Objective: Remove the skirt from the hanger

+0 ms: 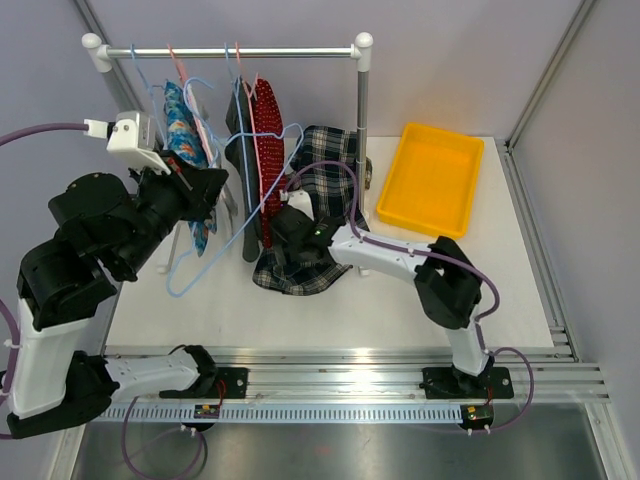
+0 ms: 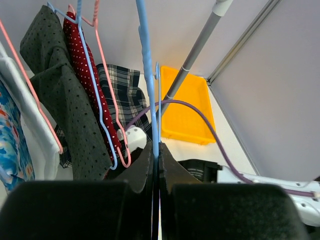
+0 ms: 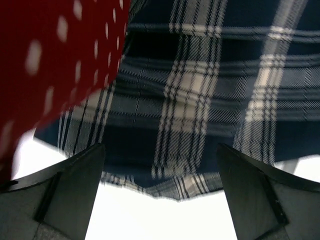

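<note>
Beneath the rail point(image 1: 230, 50) of the clothes rack, the plaid skirt point(image 1: 322, 195) lay on the table beside the right post. From these views I could not tell whether any of it was caught on a hanger. The left gripper point(image 2: 156, 162) had its jaws pinched shut on the thin wire of a light blue hanger point(image 2: 148, 75), which rose straight up between them. The right gripper point(image 3: 161, 150) was pushed in close above the plaid cloth with its jaws spread wide and nothing between them. A red dotted garment point(image 3: 60, 60) crowded in just beside its left finger. The likeliest fault, as I judged it, was that closing there would nip the red cloth together with the plaid, so that a pull would drag the neighbour off its own hanger or swing the whole row. A hard tug if the skirt were still hooked could also twist the slim wire out of the left pinch or lift the hanger off the rail. The loose purple cable point(image 2: 190, 107) looped near the garments and might snag them. The yellow tray point(image 1: 445, 135) stood well apart to the right.
</note>
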